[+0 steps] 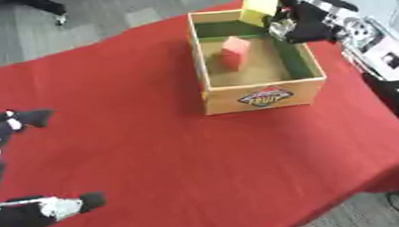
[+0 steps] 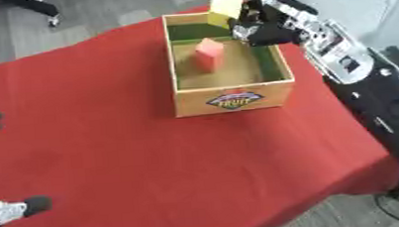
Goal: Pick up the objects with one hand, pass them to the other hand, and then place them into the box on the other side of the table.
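Curling around a yellow block (image 1: pixel 261 3), my right hand (image 1: pixel 306 23) hangs over the far right corner of the wooden box (image 1: pixel 263 97), the fingers (image 1: pixel 286 28) closed on the block's lower right edge so it stands tilted above the back wall. I see a red block (image 1: pixel 235 52) already lying inside the box, near its left wall and well apart from that hand. My left hand (image 1: pixel 13 128) hovers at the lower left above the red tablecloth (image 1: pixel 153 153), fingers relaxed and spread, touching nothing. The left eye view gives me most of that idle hand; the right eye view shows only its dark fingertips at the edge, but more of my right forearm.
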Robot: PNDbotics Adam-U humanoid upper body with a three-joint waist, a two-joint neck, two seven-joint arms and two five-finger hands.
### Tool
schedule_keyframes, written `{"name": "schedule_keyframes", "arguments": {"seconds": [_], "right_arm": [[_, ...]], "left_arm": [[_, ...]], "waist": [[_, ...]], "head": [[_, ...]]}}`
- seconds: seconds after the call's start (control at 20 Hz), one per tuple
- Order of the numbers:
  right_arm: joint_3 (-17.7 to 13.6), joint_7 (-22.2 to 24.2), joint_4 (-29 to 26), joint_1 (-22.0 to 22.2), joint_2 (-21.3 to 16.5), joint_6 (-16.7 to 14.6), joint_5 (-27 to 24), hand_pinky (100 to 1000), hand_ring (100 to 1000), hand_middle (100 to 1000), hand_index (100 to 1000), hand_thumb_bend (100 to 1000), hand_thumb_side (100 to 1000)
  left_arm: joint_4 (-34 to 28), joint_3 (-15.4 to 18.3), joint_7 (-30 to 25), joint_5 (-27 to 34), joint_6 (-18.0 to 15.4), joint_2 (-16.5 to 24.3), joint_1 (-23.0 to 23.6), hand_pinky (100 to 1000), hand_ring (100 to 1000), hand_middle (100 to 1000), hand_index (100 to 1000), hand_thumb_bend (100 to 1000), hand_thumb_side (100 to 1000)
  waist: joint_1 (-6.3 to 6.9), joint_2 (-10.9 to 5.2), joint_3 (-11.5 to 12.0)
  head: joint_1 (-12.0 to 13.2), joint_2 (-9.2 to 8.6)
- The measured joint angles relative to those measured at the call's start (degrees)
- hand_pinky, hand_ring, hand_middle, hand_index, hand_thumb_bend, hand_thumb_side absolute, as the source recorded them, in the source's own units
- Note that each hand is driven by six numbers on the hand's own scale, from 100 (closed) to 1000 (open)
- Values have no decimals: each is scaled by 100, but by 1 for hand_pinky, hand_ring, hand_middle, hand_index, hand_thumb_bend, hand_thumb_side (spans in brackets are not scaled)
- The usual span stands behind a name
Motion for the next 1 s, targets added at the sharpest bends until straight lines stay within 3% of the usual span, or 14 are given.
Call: {"name": "schedule_keyframes", "arguments": {"seconds": [0.1, 0.25, 0.35, 0.6, 0.85, 0.95, 1.0], "right_arm": [[4, -2, 84, 11, -2, -107, 89, 903, 1000, 529, 687, 100, 275], [17, 72, 86, 11, -11, -296, 158, 955, 1000, 783, 911, 100, 100], [28, 193, 65, 10, -14, -437, 213, 983, 1000, 875, 983, 100, 109], [-1, 332, 4, -10, -16, -608, 509, 1000, 1000, 920, 1000, 100, 274], [-14, 354, -47, -9, -16, -684, 849, 1000, 1000, 968, 1000, 100, 362], [-40, 351, -92, -6, -16, -730, 994, 1000, 1000, 981, 1000, 100, 350], [-40, 357, -116, -4, -16, -765, 1059, 1000, 1000, 990, 1000, 168, 262]], "left_arm": [[0, 24, 22, 2, 17, 0, 13, 714, 744, 615, 805, 997, 556], [1, 26, 40, 3, 34, 0, 37, 715, 745, 615, 806, 1000, 562], [1, 27, 47, 3, 41, 0, 37, 715, 745, 616, 807, 1000, 563], [2, 56, 68, 2, 64, -1, 37, 714, 745, 615, 808, 1000, 562], [2, 62, 87, 2, 83, -4, 37, 715, 745, 615, 809, 1000, 560], [3, 62, 93, 1, 89, -4, 37, 715, 745, 615, 809, 1000, 559], [3, 63, 96, 1, 93, -5, 38, 715, 745, 615, 809, 1000, 559]], "waist": [[2, 6, 7], [2, 10, 6], [2, 10, 6], [0, 10, 6], [-2, 10, -2], [-2, 10, -9], [-2, 10, -14]], "head": [[-2, 0], [-17, 0], [-19, 0], [-26, 2], [-26, 9], [-26, 13], [-26, 15]]}}
